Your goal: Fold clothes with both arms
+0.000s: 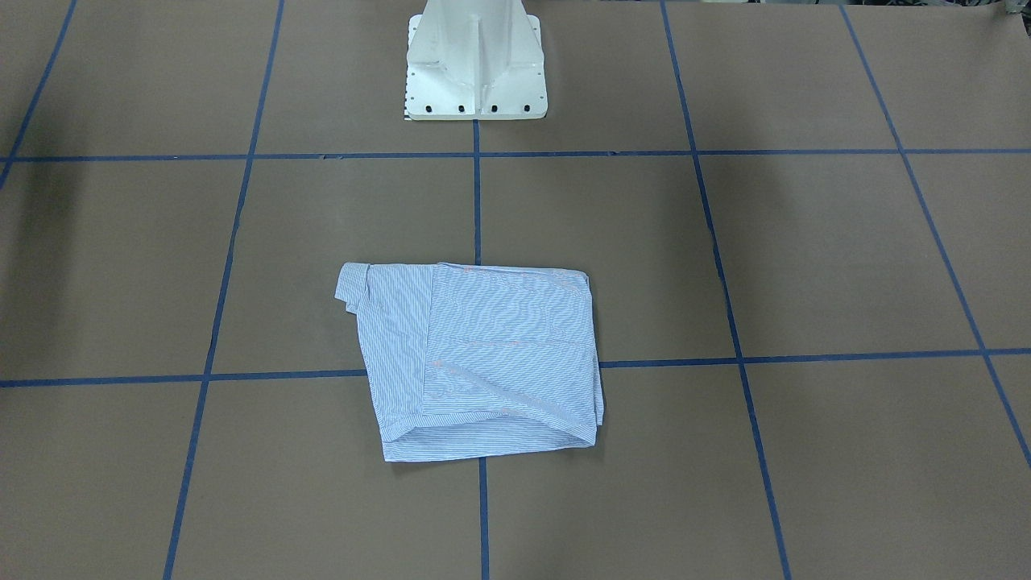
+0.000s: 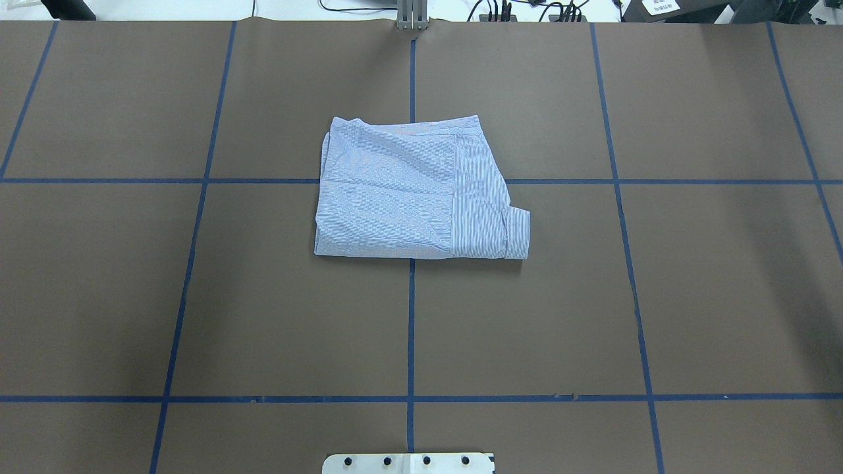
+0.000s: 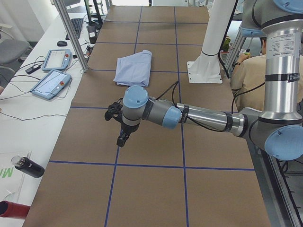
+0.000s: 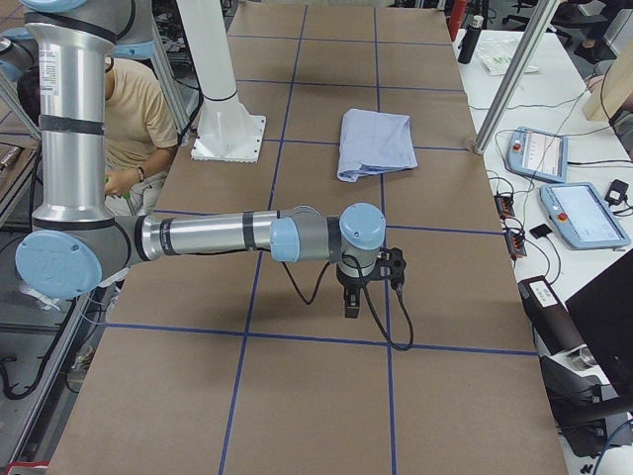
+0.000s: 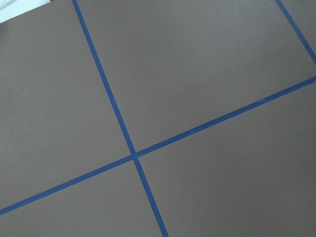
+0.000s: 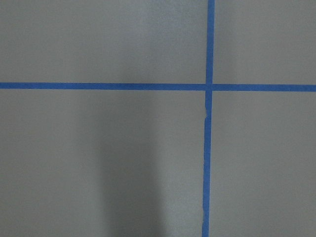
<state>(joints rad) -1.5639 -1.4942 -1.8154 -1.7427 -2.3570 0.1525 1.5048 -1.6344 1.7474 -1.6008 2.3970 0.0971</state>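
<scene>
Lying folded into a rough rectangle, the striped shirt point(image 2: 415, 191) sits flat on the brown counter point(image 2: 132, 296), across the centre line of the blue tape grid point(image 2: 410, 329) and in the half farther from the white base point(image 1: 475, 72). One buttoned cuff point(image 2: 518, 234) pokes out at the corner on the robot's right, on the side nearest the base.

Both arms are well apart from the shirt, each out over its own end of the counter. The left arm point(image 3: 199, 116) reaches out level, and the left gripper point(image 3: 121, 140) points down well above the bare surface. The right arm point(image 4: 208, 236) is stretched out the same way, with the right gripper point(image 4: 352, 309) also aimed down. Nothing hangs from either gripper, but each shows only in a side view, so I cannot tell how far open either is. Both wrist cameras show only brown surface and crossing tape.

A seated person point(image 4: 138, 119) is behind the base, and two control tablets point(image 3: 49, 82) lie on the white side bench.
</scene>
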